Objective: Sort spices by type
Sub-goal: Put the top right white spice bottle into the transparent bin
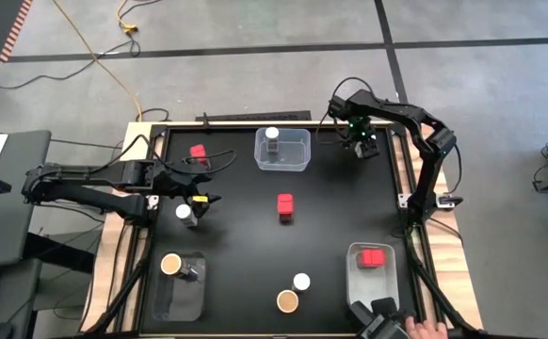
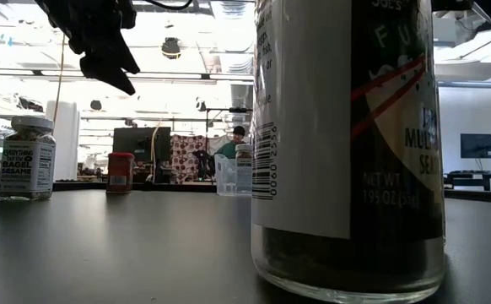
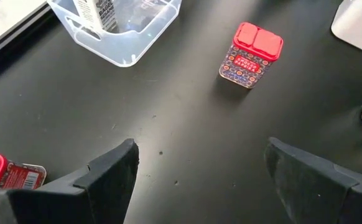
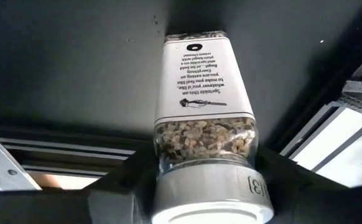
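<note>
Right gripper, upper right of the high view: fingers closed around a white-lidded seasoning jar. Left gripper, left of centre: fingers spread wide, empty, above the black table.

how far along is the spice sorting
Partly done, it seems. The far bin holds a white-lid jar, the near-left bin a tan-lid jar and the near-right bin a red box. The right gripper is at another white-lid jar in the far right corner. The open left gripper hovers near a third. Two red boxes and two jars near the front are loose.
</note>
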Action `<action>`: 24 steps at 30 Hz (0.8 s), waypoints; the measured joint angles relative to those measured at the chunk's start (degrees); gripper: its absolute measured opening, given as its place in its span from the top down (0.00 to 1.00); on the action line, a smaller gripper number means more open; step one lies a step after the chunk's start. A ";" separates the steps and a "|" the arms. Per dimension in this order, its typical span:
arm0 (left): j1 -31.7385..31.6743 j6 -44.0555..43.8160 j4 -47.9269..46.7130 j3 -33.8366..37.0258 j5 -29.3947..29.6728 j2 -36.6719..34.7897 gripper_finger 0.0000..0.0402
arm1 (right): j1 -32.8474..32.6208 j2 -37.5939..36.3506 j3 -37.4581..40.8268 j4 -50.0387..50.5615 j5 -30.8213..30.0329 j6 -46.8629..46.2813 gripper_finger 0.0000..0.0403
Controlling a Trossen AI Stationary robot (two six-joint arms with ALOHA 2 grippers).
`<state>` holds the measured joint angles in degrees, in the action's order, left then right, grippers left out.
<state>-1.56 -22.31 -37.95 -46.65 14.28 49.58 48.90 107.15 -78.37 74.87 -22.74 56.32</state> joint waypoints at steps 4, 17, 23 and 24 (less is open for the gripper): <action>0.00 0.03 0.00 0.02 0.00 0.00 0.17 | 0.00 0.00 0.00 0.13 0.10 -1.12 0.45; 0.02 0.07 0.06 0.00 0.00 0.02 0.17 | -2.34 0.04 -16.69 11.87 1.05 -16.90 0.45; 0.02 -0.10 0.26 0.00 0.00 0.02 0.17 | -7.02 0.02 -29.99 14.91 3.39 -23.36 0.45; 0.02 -0.60 0.26 0.00 0.00 0.00 0.17 | -8.09 0.02 -31.95 14.85 4.24 -23.88 0.45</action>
<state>-1.54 -22.91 -37.69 -46.65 14.28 49.58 40.82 107.18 -110.32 89.72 -18.50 32.44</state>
